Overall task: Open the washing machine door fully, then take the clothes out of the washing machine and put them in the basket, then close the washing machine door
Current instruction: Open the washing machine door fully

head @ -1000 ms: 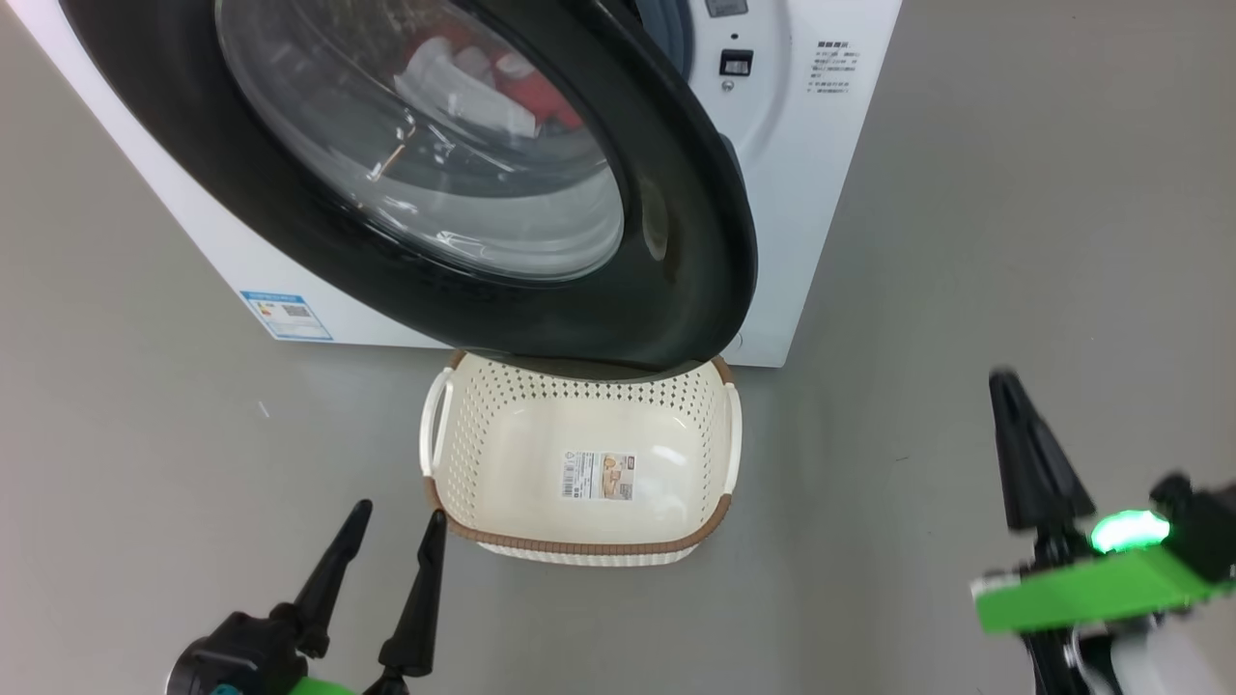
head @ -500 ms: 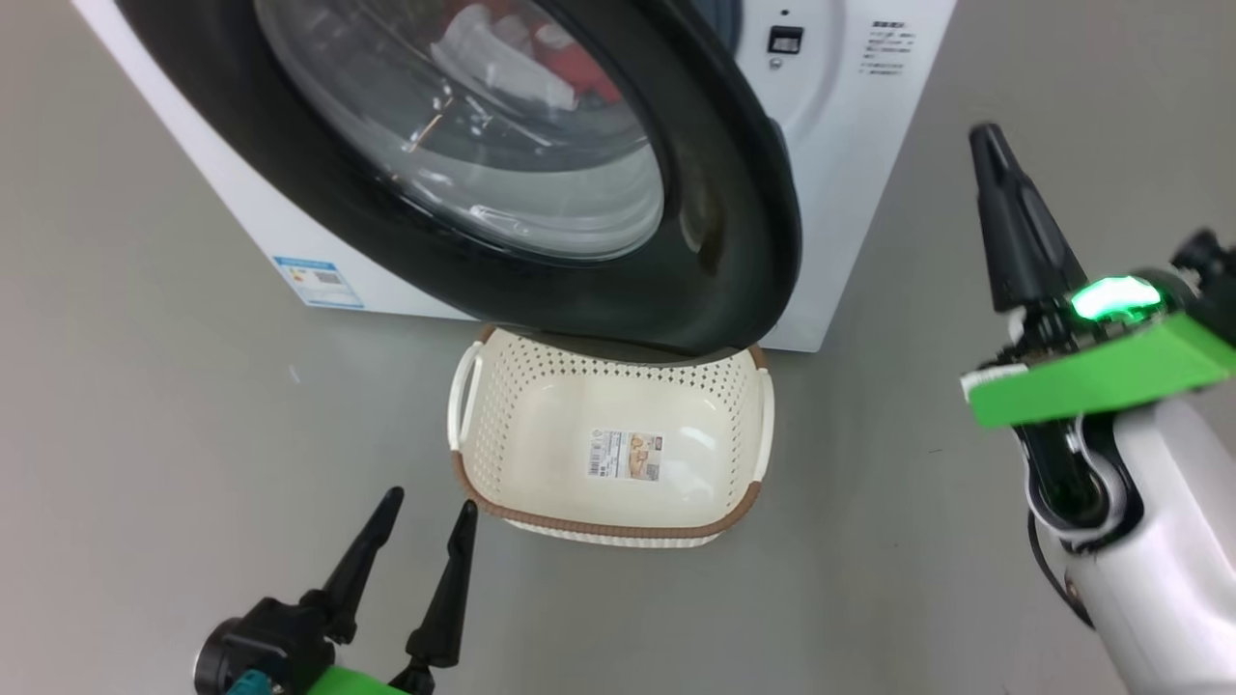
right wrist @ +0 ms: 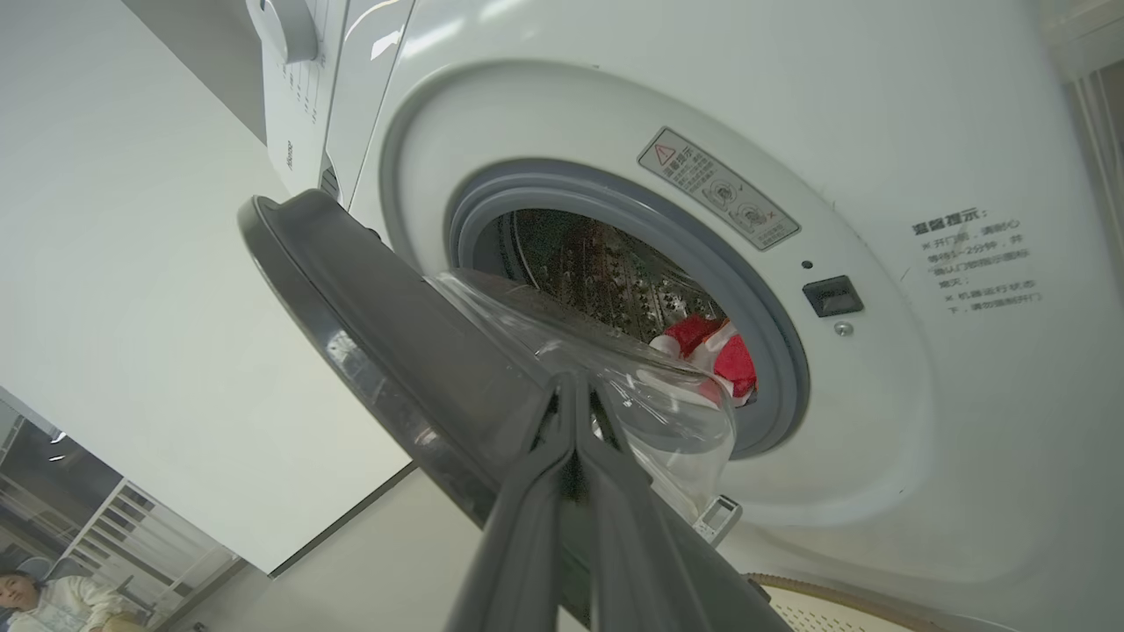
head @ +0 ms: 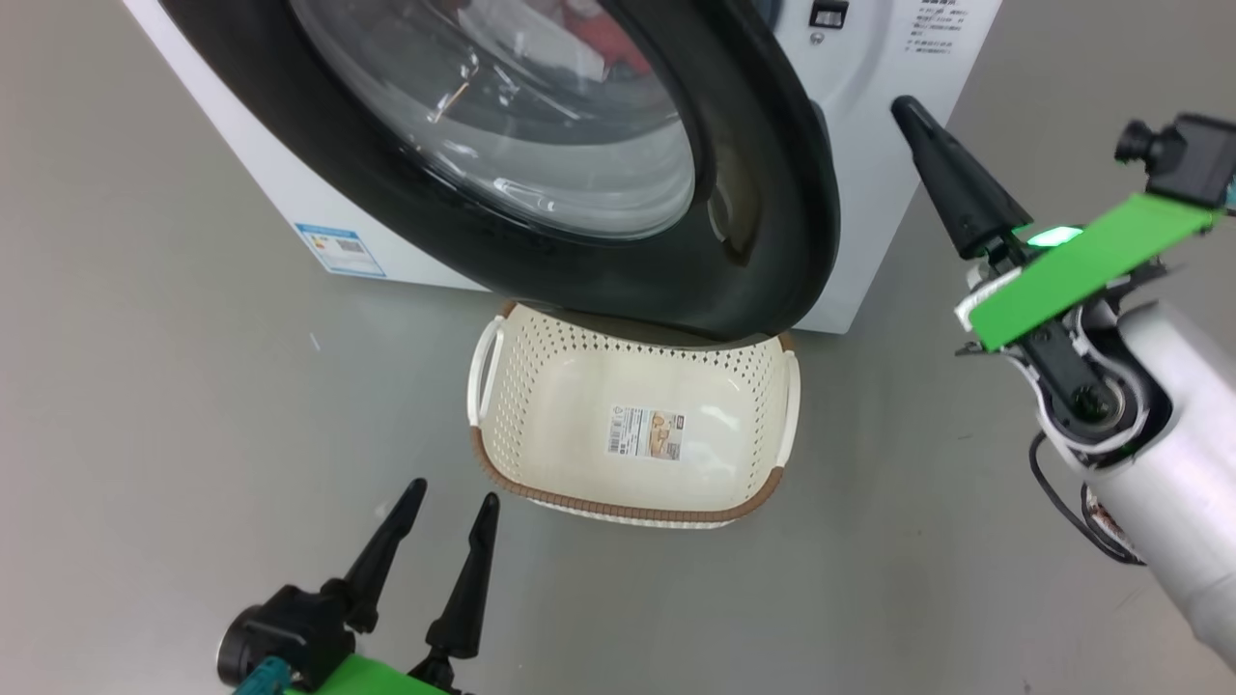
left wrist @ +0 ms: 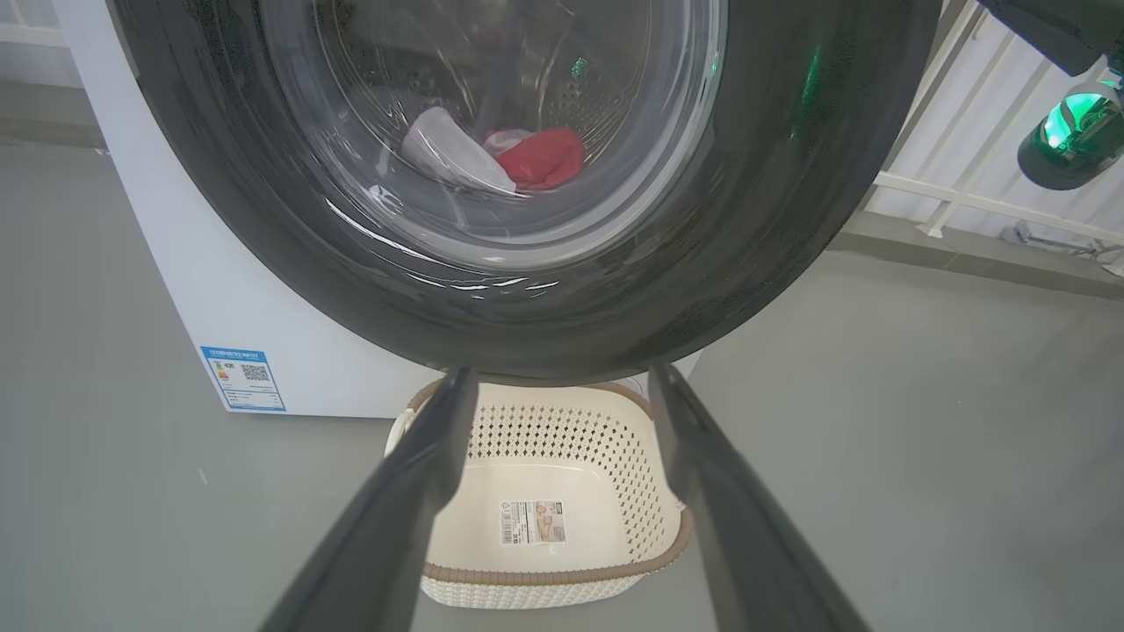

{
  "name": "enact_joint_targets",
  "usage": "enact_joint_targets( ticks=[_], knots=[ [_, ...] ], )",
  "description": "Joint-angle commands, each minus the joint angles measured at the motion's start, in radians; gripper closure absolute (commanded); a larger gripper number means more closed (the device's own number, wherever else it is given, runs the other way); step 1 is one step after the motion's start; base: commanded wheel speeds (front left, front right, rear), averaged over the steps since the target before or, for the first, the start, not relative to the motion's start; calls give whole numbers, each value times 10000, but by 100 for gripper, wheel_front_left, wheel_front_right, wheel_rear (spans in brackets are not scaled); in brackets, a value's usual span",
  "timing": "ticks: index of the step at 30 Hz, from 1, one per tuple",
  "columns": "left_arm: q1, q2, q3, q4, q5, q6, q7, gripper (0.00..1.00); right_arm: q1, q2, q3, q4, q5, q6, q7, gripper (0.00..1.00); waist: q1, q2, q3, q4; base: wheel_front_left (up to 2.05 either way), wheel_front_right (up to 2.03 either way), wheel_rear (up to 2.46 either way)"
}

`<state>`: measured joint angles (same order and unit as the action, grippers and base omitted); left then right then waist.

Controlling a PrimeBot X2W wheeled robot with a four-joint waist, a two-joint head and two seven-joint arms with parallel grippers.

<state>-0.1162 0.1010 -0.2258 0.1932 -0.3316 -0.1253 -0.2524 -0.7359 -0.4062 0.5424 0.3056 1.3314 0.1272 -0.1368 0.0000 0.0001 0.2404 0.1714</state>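
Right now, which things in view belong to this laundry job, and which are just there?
Job: door, clothes, washing machine, basket.
Not the job: blue label, white railing, person in the background.

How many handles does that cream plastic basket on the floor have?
2. On the cream perforated plastic basket, the left handle and the right handle, one at each side.

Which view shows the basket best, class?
Head view: the basket lies nearly whole, far rim under the washing machine door. In the left wrist view fingers of the left gripper cross it; the right wrist view catches a sliver of rim.
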Motion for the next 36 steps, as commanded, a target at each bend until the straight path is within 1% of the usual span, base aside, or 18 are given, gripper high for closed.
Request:
enact_joint_targets(
  ticks=[1,4,5,11,16,24,36],
  knots=[
    [-339,135,229,-164,-79,-54,-94,0,-317,-47,192,-177,871,35,557,100,0,-1,126,37,0,0,0],
    [-429,166,133,-151,-111,-54,-94,0,-645,-137,288,-110,1815,35,1476,100,0,-1,221,64,0,0,0],
    [-429,166,133,-151,-111,-54,-94,0,-645,-137,288,-110,1815,35,1476,100,0,-1,221,64,0,0,0],
    [-641,183,1,-163,-190,-54,-94,0,-1195,-147,182,355,2979,35,3020,100,0,-1,478,161,0,0,0],
    [-719,160,-26,-143,-240,-54,-94,0,-1469,30,166,940,3528,35,4170,100,0,-1,571,235,0,0,0],
    [-732,98,0,-100,-258,-54,-94,0,-1547,302,181,1321,3686,35,5202,100,0,-1,526,328,0,0,0],
    [-382,12,161,-25,-196,-54,-94,0,-459,479,149,570,3604,35,5927,100,0,-1,-118,554,0,0,0]
  ],
)
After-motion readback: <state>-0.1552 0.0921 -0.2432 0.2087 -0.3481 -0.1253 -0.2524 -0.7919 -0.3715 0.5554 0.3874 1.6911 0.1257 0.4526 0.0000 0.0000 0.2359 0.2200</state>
